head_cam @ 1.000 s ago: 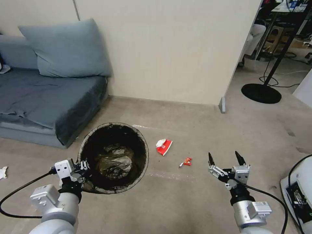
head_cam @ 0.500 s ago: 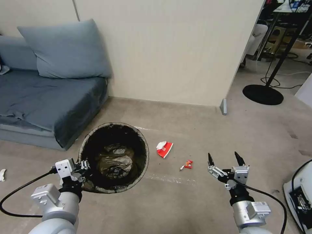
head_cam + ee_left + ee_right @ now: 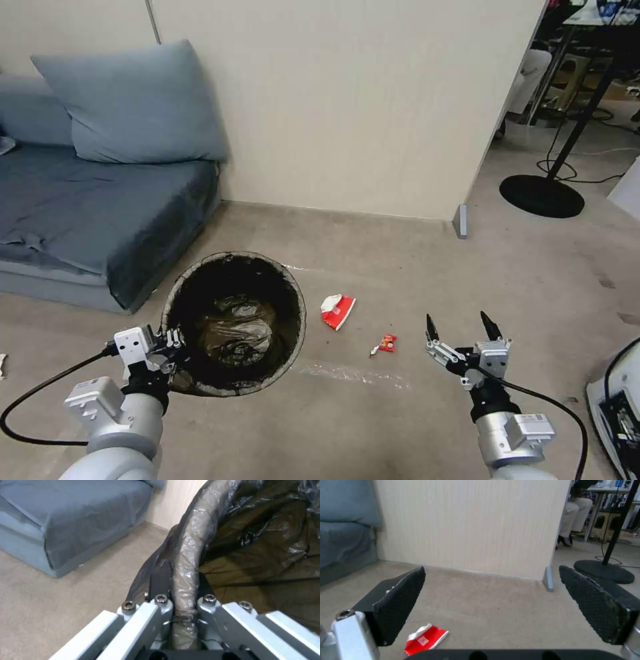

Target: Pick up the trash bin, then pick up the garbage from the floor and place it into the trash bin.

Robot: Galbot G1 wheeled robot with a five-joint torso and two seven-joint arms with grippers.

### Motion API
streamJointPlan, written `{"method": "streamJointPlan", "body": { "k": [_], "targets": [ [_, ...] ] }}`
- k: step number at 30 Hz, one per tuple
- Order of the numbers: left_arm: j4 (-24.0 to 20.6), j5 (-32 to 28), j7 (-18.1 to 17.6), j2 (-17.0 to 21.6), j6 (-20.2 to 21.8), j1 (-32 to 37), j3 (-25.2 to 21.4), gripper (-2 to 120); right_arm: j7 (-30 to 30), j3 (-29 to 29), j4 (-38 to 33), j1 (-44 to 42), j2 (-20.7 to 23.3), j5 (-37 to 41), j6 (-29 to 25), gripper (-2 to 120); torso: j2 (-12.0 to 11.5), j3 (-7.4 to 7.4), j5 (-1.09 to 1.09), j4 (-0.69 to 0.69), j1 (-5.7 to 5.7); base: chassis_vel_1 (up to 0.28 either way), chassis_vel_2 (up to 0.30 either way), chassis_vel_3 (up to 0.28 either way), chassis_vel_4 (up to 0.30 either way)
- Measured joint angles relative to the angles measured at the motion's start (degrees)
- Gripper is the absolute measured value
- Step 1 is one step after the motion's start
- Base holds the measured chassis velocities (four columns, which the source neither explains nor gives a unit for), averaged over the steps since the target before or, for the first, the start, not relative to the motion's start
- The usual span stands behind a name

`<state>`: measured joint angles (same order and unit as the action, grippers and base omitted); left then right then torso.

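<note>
The trash bin (image 3: 233, 323), round with a dark bag liner, hangs off the floor at lower left in the head view. My left gripper (image 3: 175, 341) is shut on its near rim; the left wrist view shows the bag-covered trash bin rim (image 3: 186, 562) pinched between the jaws of the left gripper (image 3: 183, 602). Garbage lies on the floor just right of the bin: a red-and-white carton (image 3: 337, 311) and a small red wrapper (image 3: 385, 343). My right gripper (image 3: 461, 327) hovers open to the right of the wrapper. In the right wrist view the carton (image 3: 425, 639) lies by one finger of the right gripper (image 3: 496, 602).
A grey-blue sofa (image 3: 87, 200) with a cushion stands at left. A beige partition wall (image 3: 347, 107) rises behind the litter. A black lamp-stand base (image 3: 541, 195) and cables sit at the far right. A white device (image 3: 617, 407) is at the lower right edge.
The whole head view has shifted slightly; the camera has moved a little forward. Both arms hold the same pose, bin still gripped.
</note>
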<state>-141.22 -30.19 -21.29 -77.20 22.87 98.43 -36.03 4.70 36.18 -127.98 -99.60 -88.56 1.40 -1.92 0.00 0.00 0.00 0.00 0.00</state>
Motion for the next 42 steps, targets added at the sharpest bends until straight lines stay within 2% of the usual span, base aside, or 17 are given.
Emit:
{"method": "streamJointPlan", "body": {
  "k": [33, 42],
  "targets": [
    [0.1, -0.1, 0.1, 0.1, -0.1, 0.0, 0.1, 3, -0.1, -0.1, 0.2, 0.1, 0.0, -0.3, 0.0, 100, 0.0, 0.0, 0.0, 0.0, 0.0, -0.011, 0.013, 0.011, -0.012],
    [-0.3, -0.2, 0.1, 0.3, -0.1, 0.0, -0.1, 3, -0.8, -0.1, 0.8, 0.2, 1.6, 0.3, 0.8, 100, 0.0, 0.0, 0.01, 0.0, 0.0, -0.011, 0.017, 0.017, -0.015]
  ]
}}
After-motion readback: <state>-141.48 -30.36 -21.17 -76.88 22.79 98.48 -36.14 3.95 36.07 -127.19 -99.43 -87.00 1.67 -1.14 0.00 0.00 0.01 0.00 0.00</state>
